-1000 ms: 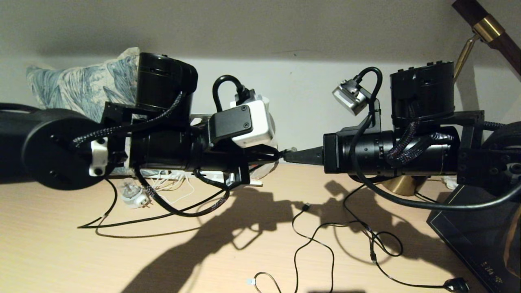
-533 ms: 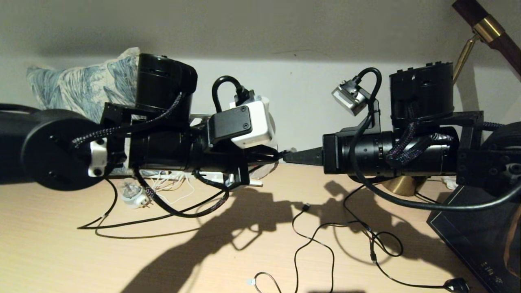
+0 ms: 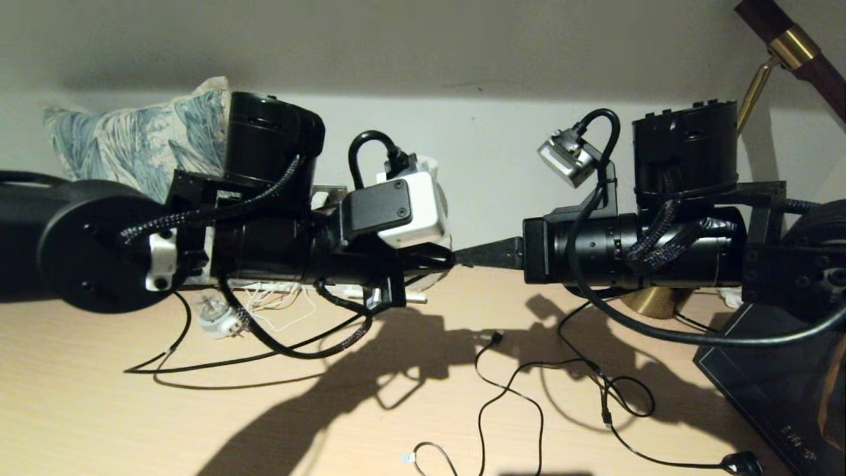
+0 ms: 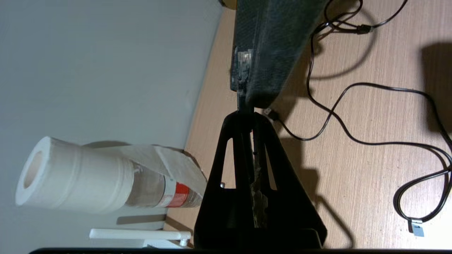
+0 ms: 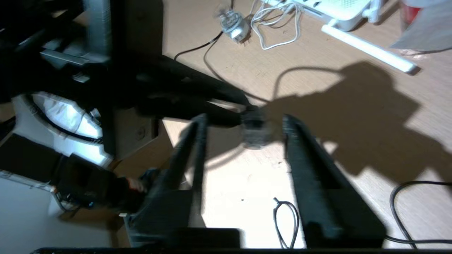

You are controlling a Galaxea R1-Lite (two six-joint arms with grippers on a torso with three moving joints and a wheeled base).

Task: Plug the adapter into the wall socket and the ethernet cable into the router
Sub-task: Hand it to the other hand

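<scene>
Two claws over wooden desk (image 3: 99,410) by grey wall (image 3: 423,39): left (image 4: 244,114) pinched closed, right (image 5: 243,123) spread.

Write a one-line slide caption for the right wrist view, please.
Right gripper open around the clear end of the ethernet cable, held above the table by the shut left gripper.

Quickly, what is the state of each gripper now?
Left gripper: shut on the clear connector.
Right gripper: open, holding nothing.
</scene>
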